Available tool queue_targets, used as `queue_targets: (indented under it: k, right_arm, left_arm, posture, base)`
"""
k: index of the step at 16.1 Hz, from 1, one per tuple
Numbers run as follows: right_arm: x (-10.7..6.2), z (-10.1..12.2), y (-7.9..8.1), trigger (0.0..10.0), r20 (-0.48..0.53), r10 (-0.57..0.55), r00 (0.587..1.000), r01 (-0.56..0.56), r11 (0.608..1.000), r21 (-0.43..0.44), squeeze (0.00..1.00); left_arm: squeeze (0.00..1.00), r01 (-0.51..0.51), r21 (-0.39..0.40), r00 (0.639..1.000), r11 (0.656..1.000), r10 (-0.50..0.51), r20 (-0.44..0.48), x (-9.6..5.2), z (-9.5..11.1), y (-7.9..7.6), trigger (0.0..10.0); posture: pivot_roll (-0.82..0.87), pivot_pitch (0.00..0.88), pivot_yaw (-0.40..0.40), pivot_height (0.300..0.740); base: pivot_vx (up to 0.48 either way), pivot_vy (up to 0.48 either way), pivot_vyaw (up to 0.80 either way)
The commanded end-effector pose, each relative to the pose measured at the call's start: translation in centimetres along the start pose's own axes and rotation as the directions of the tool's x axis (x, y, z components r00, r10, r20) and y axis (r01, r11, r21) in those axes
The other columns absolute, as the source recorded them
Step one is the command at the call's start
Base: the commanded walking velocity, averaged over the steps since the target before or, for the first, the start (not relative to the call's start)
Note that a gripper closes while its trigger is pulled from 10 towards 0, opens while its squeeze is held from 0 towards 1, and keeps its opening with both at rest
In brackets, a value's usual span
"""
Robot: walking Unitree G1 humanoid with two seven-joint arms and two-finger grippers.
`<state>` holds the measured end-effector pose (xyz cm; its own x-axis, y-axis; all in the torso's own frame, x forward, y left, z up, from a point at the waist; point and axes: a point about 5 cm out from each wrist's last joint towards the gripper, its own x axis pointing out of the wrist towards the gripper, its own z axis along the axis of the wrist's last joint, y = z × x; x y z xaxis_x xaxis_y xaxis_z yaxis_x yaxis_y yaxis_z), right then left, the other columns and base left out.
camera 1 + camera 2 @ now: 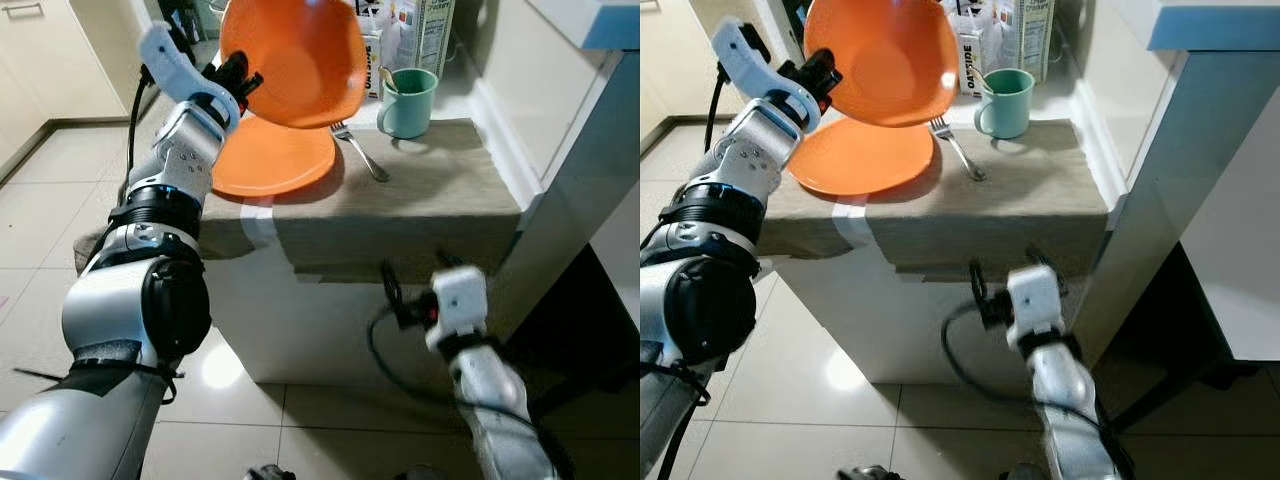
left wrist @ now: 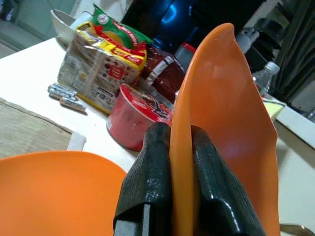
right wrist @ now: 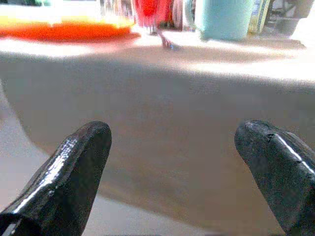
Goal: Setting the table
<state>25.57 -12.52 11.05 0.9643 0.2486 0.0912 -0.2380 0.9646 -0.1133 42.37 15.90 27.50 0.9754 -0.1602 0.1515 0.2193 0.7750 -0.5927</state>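
Note:
My left gripper (image 1: 240,80) is shut on the rim of an orange bowl (image 1: 295,60), holding it tilted in the air above the table's back left. In the left wrist view both fingers (image 2: 147,187) pinch the bowl's edge (image 2: 216,123). Under it an orange plate (image 1: 275,160) lies on the brown table mat (image 1: 420,190). A fork (image 1: 360,150) rests to the plate's right, and a teal mug (image 1: 408,102) with a spoon in it stands behind the fork. My right gripper (image 3: 172,167) is open, low in front of the table's front edge, holding nothing.
Cartons (image 1: 425,35) and food packets (image 2: 106,64) crowd the back of the table, with a red cup (image 2: 135,115) among them. A white cabinet (image 1: 590,130) stands close on the right. Tiled floor (image 1: 40,220) spreads to the left.

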Motion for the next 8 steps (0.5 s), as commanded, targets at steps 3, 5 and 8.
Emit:
queue_targets:
  k: [3,5,8]
  right_arm:
    - [1.2,2.4,-0.7,10.0,0.075,-0.021,0.997,0.016,0.998,0.062,0.0]
    - [2.0,3.6,-0.9,10.0,0.099,-0.042,0.994,0.024,0.984,0.179,0.0]
    - [2.3,4.0,-1.2,10.0,0.099,-0.04,0.994,0.018,0.978,0.207,0.0]
  left_arm:
    - [0.0,0.031,0.019,0.999,0.999,-0.031,0.012,-0.3,0.6,-0.1,0.0]
    - [0.0,0.036,0.03,0.999,0.999,-0.037,0.015,-0.9,0.9,0.2,0.0]
    - [0.0,0.049,0.041,0.999,0.998,-0.05,0.009,-1.8,1.1,0.2,0.0]
  posture:
    - [-0.19,0.048,0.115,0.719]
    - [-0.18,0.043,0.115,0.719]
    - [-0.18,0.039,0.114,0.719]
  base:
    - [0.0,0.0,0.0]
    - [0.0,0.0,0.0]
    - [0.0,0.0,0.0]
